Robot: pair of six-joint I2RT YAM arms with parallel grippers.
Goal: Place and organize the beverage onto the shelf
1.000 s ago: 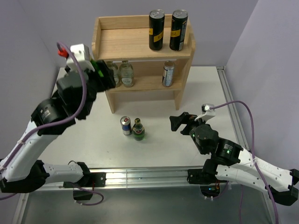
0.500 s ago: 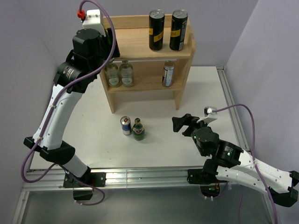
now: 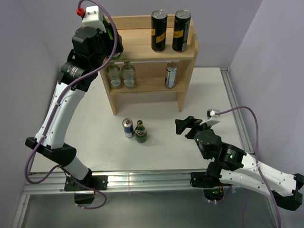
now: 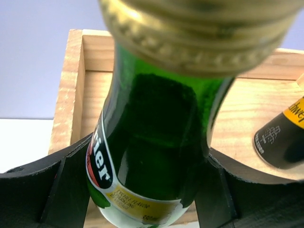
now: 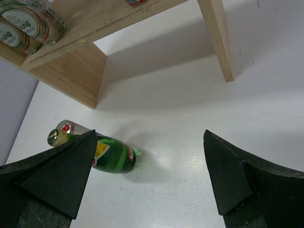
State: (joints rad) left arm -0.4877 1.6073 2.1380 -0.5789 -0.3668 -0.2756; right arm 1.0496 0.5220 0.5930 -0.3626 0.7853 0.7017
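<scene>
Top view: the left arm is reared up at the left end of the light-wood two-tier shelf [image 3: 142,47], with the left gripper [image 3: 113,47] over the left part of its rimmed top board. Its load is mostly hidden by the wrist here. Two tall black cans with yellow labels [image 3: 159,30] stand upright side by side on the right of the top board. On the lower tier, two clear pale glass bottles [image 3: 121,75] stand at the left and a slim blue-and-silver can [image 3: 171,75] at the right. On the white table [image 3: 95,137] in front of the shelf, a second slim blue-and-silver can [image 3: 128,128] and a green glass bottle with yellow label [image 3: 140,132] stand touching or just beside each other. The right gripper [image 3: 183,126] sits low over the table to their right, released and well apart from them.

Left wrist: black fingers [image 4: 42,190] are clenched on a green glass bottle with gold cap [image 4: 152,142], the top board and its left rim behind it and a black can at the right edge. Cannot tell if the bottle's base touches the board.

Right wrist: the jaws are spread wide and hold nothing. The table bottle and can show past the left finger [image 5: 57,175], and the shelf's lower tier is at upper left.
</scene>
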